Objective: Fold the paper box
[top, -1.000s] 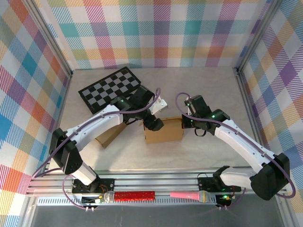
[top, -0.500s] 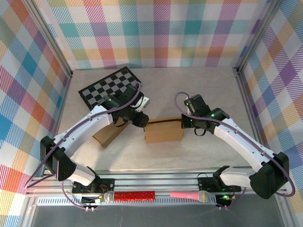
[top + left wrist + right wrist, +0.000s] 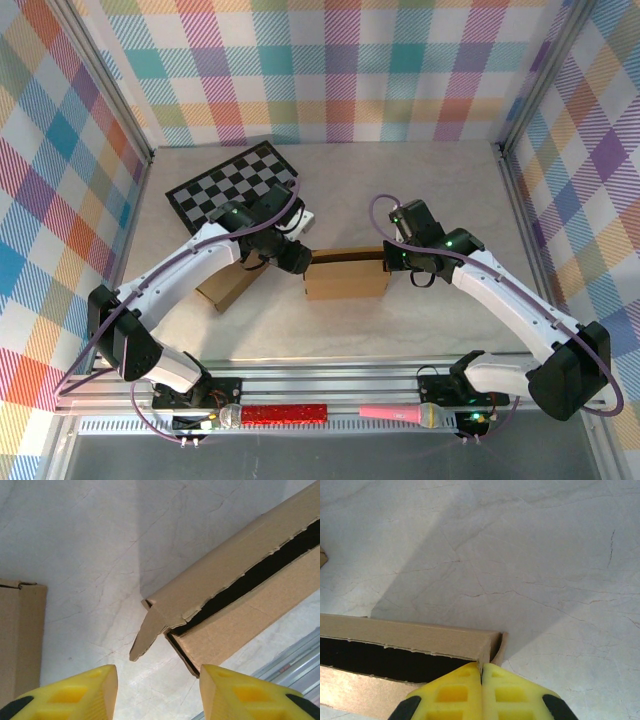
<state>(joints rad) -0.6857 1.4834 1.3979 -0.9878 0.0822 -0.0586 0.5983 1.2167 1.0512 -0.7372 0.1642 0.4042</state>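
Right gripper (image 3: 481, 672) at crosswise paper box (image 3: 345, 279)

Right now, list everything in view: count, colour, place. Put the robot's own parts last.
paper box: one, brown cardboard, mid-table between the two grippers, top seam gaping
second cardboard box: one, brown, left of the paper box, partly under the left arm
checkerboard: one, black and white, far left of the table
red microphone: one, glittery red, on the rail at the near edge
pink microphone: one, pink, on the same rail, to the right
table: one, pale marbled
walls: multicoloured plaid, around the table
left gripper: one, yellow, open, holding nothing, by the paper box's left end
right gripper: one, yellow, shut, at the paper box's right end
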